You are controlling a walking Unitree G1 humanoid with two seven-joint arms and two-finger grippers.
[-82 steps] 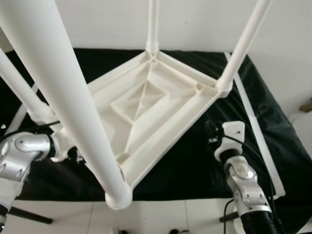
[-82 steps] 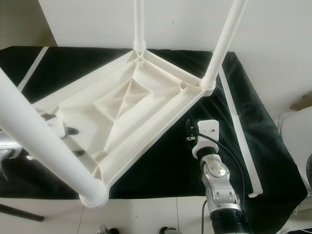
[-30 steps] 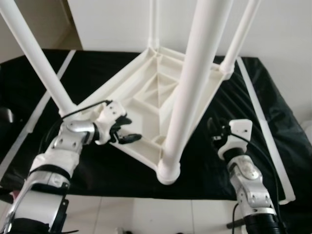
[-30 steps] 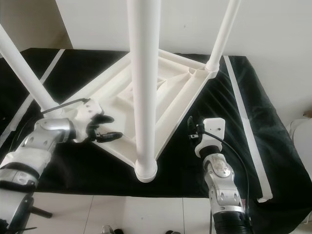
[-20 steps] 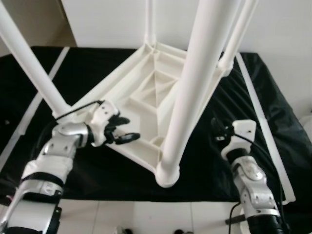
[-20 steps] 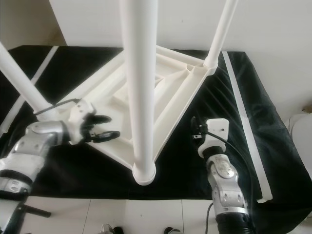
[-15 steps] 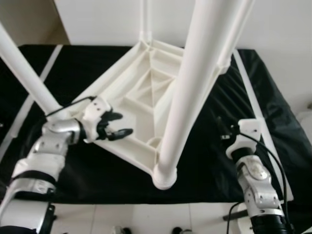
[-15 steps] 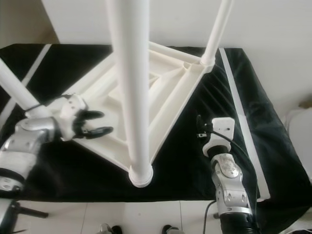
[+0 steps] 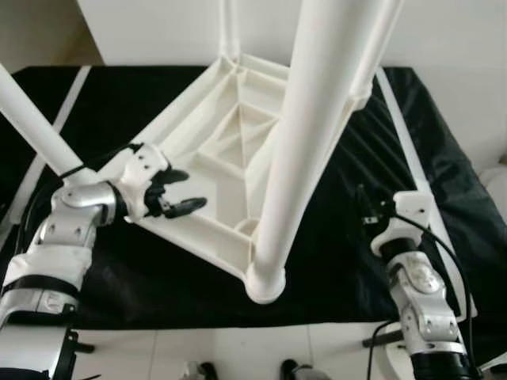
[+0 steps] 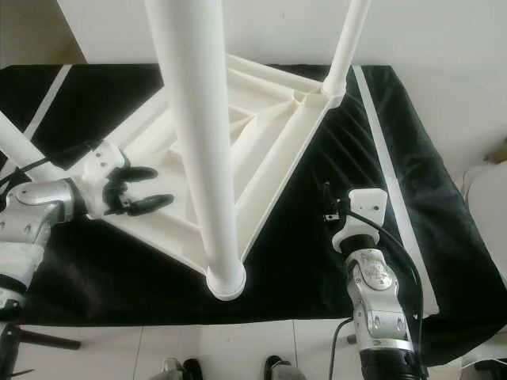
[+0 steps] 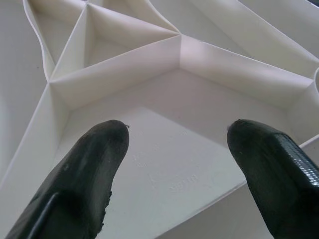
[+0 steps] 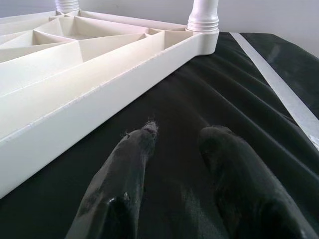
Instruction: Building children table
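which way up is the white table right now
Upside down: the white table lies top-down on the black cloth, ribbed underside showing, legs pointing up toward the camera.

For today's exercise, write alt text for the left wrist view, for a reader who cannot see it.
The left gripper is open, its two black fingers spread just above the white ribbed underside of the upturned children's table. Raised ribs divide that underside into triangular and angular compartments.

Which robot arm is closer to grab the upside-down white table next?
Probably the left. The left gripper hangs open right over the ribbed underside of the upturned white plastic table, while the right gripper rests apart from it on the black cloth.
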